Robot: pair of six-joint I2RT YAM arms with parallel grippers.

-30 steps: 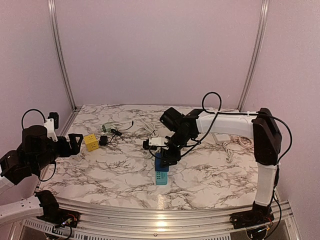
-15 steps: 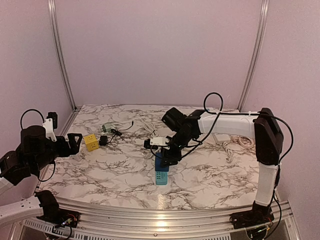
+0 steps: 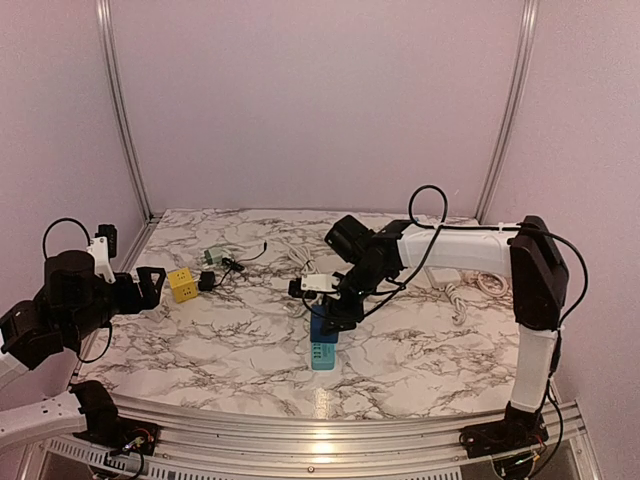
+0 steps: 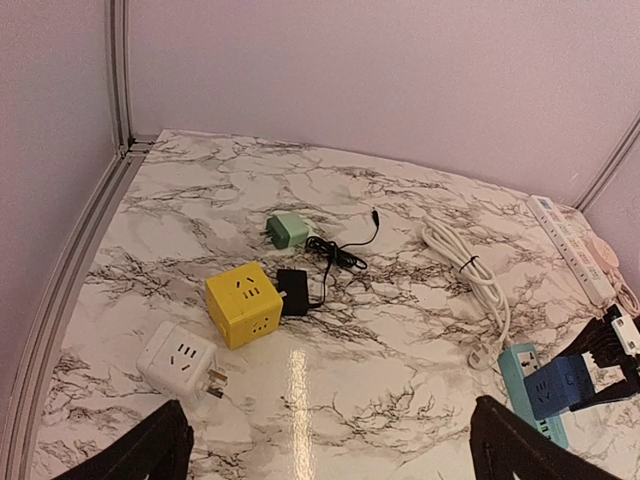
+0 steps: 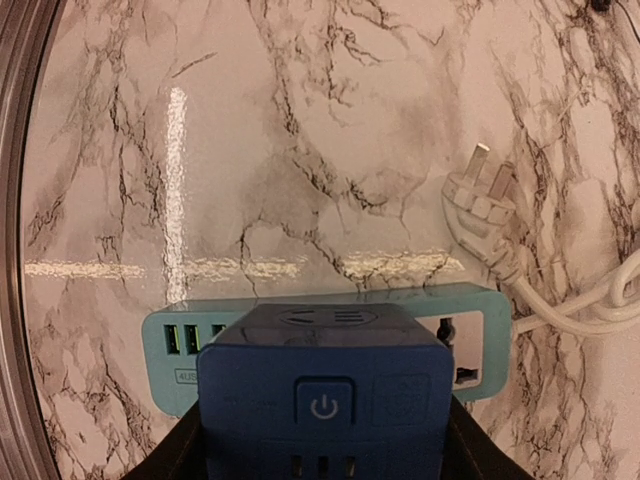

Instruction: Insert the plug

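Note:
My right gripper [image 3: 330, 318] is shut on a dark blue cube plug [image 5: 325, 395] with a power button, held over the middle of a teal power strip [image 5: 170, 345]. The strip [image 3: 323, 352] lies flat on the marble table. Whether the plug touches the strip is hidden. In the left wrist view the blue plug [image 4: 562, 385] sits above the teal strip [image 4: 518, 368] at the right edge. My left gripper [image 4: 330, 455] is open and empty, hovering over the left side of the table, far from the strip.
A yellow socket cube [image 4: 243, 303] with a black adapter [image 4: 293, 292], a white socket cube [image 4: 178, 359], a green plug [image 4: 287, 229] and a white cable [image 4: 470, 275] with its plug [image 5: 483, 193] lie on the table. A white power strip [image 4: 572, 232] lies far right.
The right arm has shifted very slightly with the blue plug over the teal strip. The left arm has barely moved.

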